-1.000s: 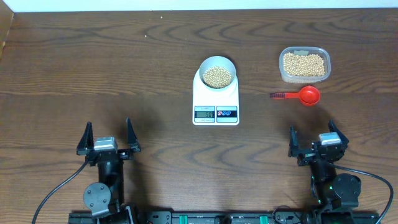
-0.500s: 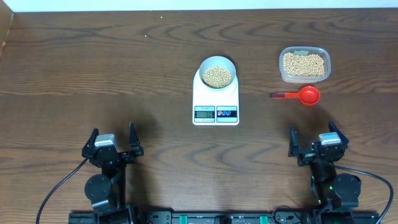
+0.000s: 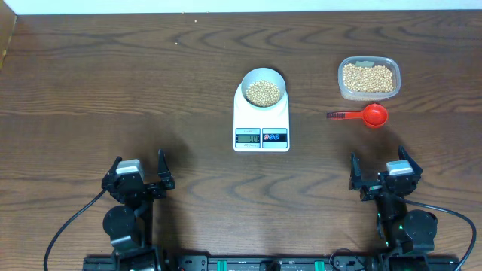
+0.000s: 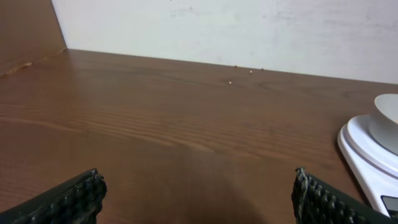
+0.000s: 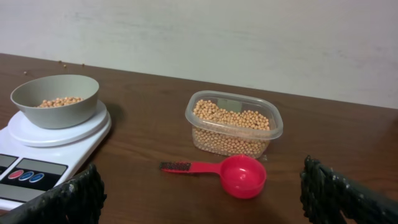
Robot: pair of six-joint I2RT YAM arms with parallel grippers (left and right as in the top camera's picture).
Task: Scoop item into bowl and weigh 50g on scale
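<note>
Two grippers sit spread wide and empty at the frame's bottom, the left gripper (image 3: 138, 167) and the right gripper (image 3: 378, 162), probably parked away from the scale (image 3: 261, 124). At upper centre, beans (image 3: 263, 92) lie in the bowl (image 3: 263, 72) on that scale, placed for weighing. The red scoop (image 3: 374, 115) lies beside the container (image 3: 368, 59).

Wood table (image 3: 113, 75), scale (image 3: 261, 121), container (image 3: 368, 96), red scoop (image 3: 372, 115)

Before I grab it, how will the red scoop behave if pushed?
The red scoop looks like moulded plastic, so probably stiff and light. Empty on the smooth table, it would likely skid or pivot, not tip.
</note>
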